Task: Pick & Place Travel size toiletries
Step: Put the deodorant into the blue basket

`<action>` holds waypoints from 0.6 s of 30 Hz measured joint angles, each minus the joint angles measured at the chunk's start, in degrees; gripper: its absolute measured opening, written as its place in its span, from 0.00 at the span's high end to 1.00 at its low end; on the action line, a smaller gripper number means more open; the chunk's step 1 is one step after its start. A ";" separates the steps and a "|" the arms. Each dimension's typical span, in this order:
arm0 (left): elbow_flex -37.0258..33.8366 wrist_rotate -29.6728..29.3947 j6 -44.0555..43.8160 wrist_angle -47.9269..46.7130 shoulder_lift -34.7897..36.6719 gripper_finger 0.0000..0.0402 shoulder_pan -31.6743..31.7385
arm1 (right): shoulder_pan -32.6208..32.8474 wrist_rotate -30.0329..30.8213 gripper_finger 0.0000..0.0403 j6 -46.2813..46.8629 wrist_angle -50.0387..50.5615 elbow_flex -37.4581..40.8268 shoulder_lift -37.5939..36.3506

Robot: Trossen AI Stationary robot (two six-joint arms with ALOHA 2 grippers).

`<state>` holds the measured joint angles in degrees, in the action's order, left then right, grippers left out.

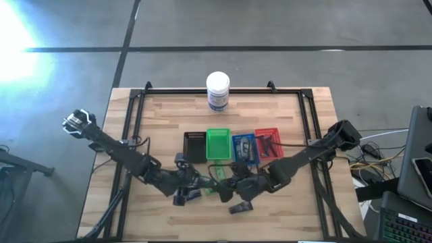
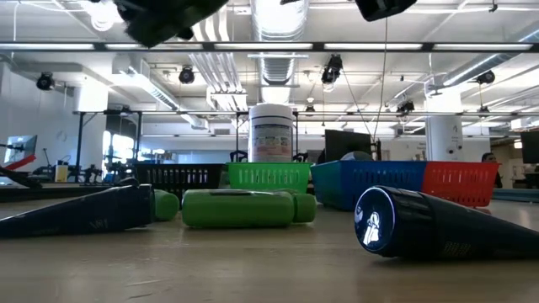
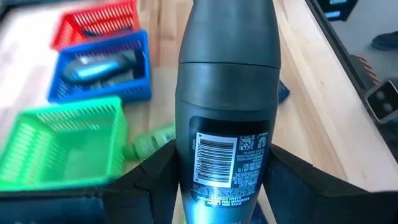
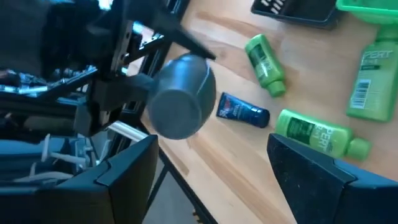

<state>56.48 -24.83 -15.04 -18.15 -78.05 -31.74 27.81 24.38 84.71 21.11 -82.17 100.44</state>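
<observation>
My left gripper [image 3: 224, 186] is shut on a dark grey oval bottle [image 3: 227, 93] with a barcode label, above the table's near middle [image 1: 189, 181]. My right gripper [image 4: 211, 168] hangs open close beside it [image 1: 236, 189], nothing between its fingers. On the wood below lie three green bottles [image 4: 264, 65] [image 4: 320, 134] [image 4: 370, 74] and a small navy tube [image 4: 242, 112], all on their sides. In the low view, green bottles [image 2: 240, 208] lie between a dark tube [image 2: 84, 215] and a navy tube [image 2: 421, 223]. My left gripper pinches the grey bottle's labelled end [image 3: 189, 171] between its two fingers, one on each narrow side. The bottle runs on along the fingers and sticks out ahead of them. Its rounded far end [image 4: 177, 109] slants down, and the bottle is lifted clear of the table.
Black [image 1: 196, 145], green [image 1: 217, 144], blue [image 1: 244, 148] and red [image 1: 267, 142] trays stand in a row at the table's middle. A grey-blue bottle [image 3: 99, 65] lies in the blue tray. A white jar [image 1: 218, 91] stands at the far edge. Black rails frame the table.
</observation>
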 joint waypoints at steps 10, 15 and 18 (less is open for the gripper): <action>5.91 -0.37 4.93 -0.99 -5.72 0.51 2.07 | -0.12 1.22 0.20 -2.69 -2.40 -0.85 0.00; 8.26 -0.50 6.49 -1.22 -7.84 0.51 2.55 | -0.12 1.44 0.18 -0.95 -0.35 -0.85 0.00; 9.20 -1.04 6.88 -0.88 -8.42 0.51 2.71 | -0.13 2.38 0.16 -0.84 -0.03 -0.81 0.13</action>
<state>65.68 -25.87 -8.15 -19.03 -86.47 -29.04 27.68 26.76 83.88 21.08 -82.98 100.57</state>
